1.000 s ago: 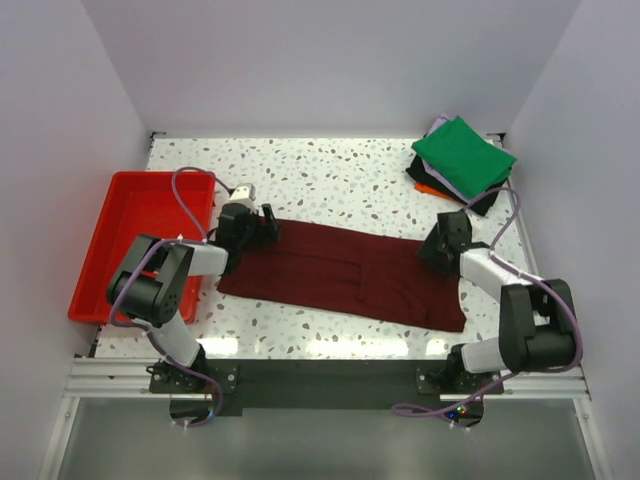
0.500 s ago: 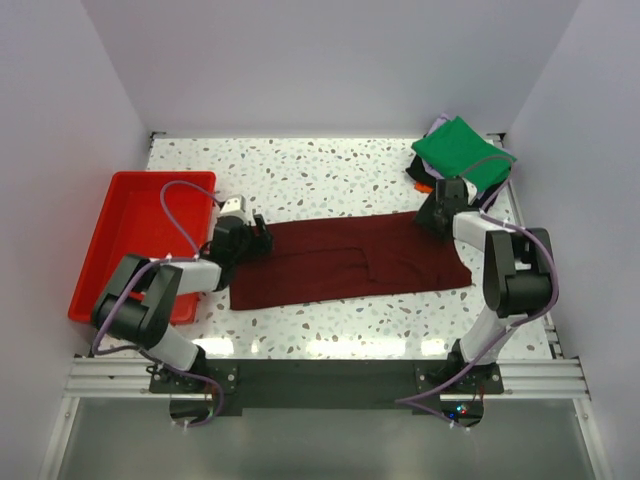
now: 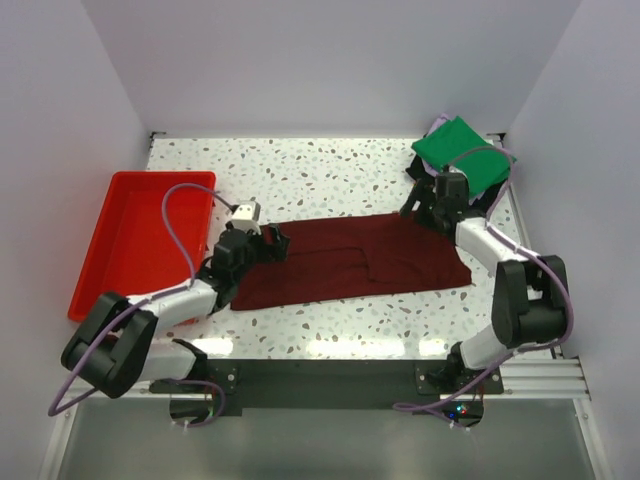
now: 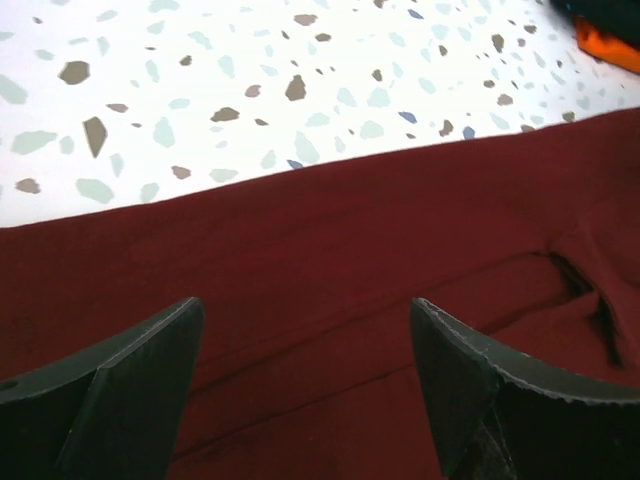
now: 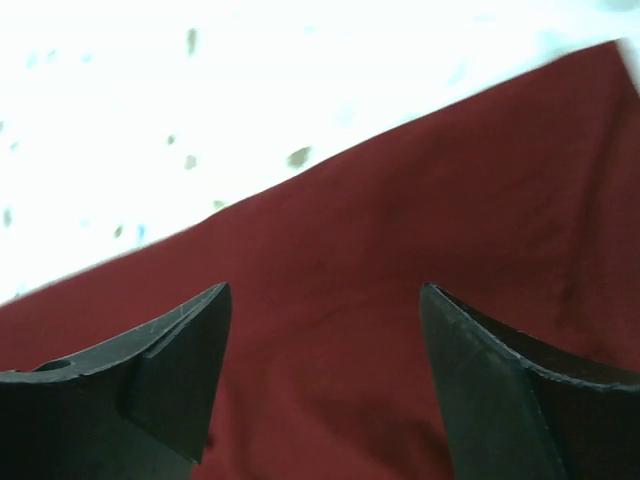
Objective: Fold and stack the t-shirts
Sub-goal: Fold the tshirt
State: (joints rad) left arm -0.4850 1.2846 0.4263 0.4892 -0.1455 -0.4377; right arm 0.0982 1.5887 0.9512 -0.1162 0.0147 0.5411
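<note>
The dark maroon t-shirt (image 3: 350, 262) lies folded into a long strip across the middle of the table. My left gripper (image 3: 270, 240) is open and empty above the strip's left end; the left wrist view shows the maroon cloth (image 4: 330, 290) between the spread fingers (image 4: 130, 390). My right gripper (image 3: 425, 212) is open and empty above the strip's far right corner; the right wrist view shows the cloth (image 5: 400, 300) under its fingers (image 5: 170, 380). A stack of folded shirts with the bright green one (image 3: 462, 155) on top lies at the back right, with black, lavender and orange edges under it.
A red plastic tray (image 3: 140, 240) stands at the left edge of the speckled table (image 3: 320, 180). White walls close in the back and sides. An orange cloth edge (image 4: 610, 45) shows at the top right of the left wrist view.
The right end of the maroon shirt was shifted toward the back, so the strip lies straighter. Both grippers have let go and now stand open above its ends.
</note>
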